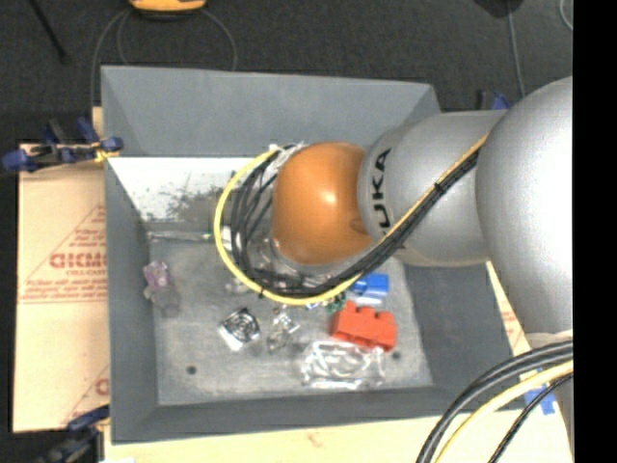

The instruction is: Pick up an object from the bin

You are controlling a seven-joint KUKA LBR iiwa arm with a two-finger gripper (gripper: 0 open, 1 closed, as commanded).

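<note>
A red block (364,326) lies in the right part of the bin floor, just below the arm's wrist. Beside it, further back, is a blue piece (372,285), partly hidden under the cables. A small shiny metal object (238,328) rests on the floor left of centre. Close to its right is a small grey metallic thing (282,329). A crumpled clear plastic piece (337,363) lies near the front wall. What lies directly beneath the wrist is hidden.
A pale purple translucent thing (157,279) sits alone near the left wall. The arm's orange cover and looped cables hang over the middle and back of the bin. Bare floor runs along the front left.
</note>
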